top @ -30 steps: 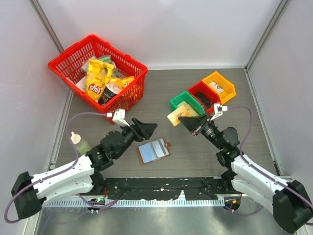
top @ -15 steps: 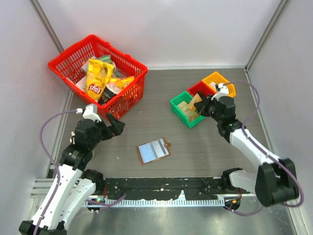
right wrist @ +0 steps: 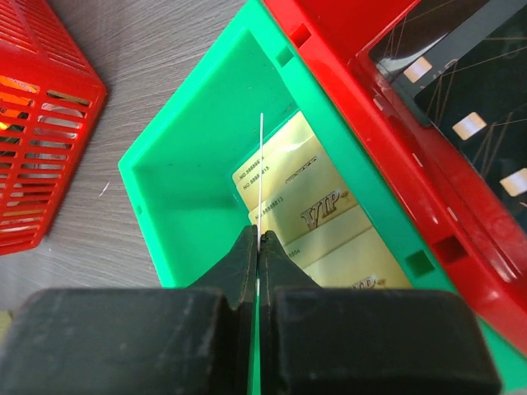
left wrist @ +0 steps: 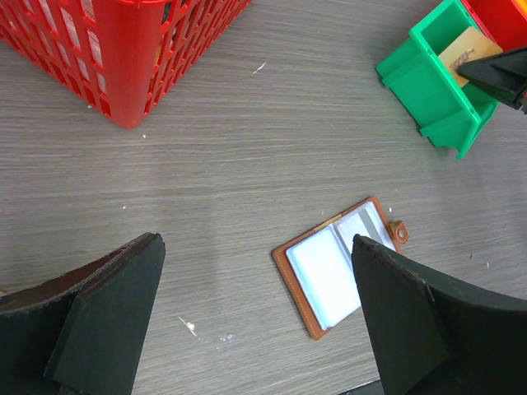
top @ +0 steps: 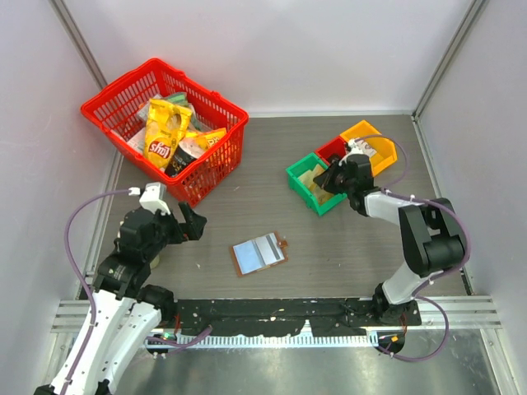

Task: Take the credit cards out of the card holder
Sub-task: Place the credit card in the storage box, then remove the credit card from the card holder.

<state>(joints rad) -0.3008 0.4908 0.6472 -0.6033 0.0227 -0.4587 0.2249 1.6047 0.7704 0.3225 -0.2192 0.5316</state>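
The card holder (top: 258, 253) lies open on the table, pale blue-grey faces up; it also shows in the left wrist view (left wrist: 342, 265). My right gripper (right wrist: 259, 239) is shut on a credit card (right wrist: 261, 164) held edge-on over the green bin (right wrist: 189, 173), where several yellowish cards (right wrist: 313, 214) lie. In the top view the right gripper (top: 329, 178) is over the green bin (top: 301, 183). My left gripper (top: 191, 222) is open and empty, left of the holder; its fingers (left wrist: 99, 321) frame the left wrist view.
A red basket (top: 123, 90) of snack bags stands at the back left. A red bin (top: 328, 150) with dark cards and an orange bin (top: 380, 156) sit beside the green one. A small bottle (top: 153, 257) stands by the left arm.
The left arm pulled back from the holder to the left. The right gripper carried a card from near the table's middle to above the green bin.
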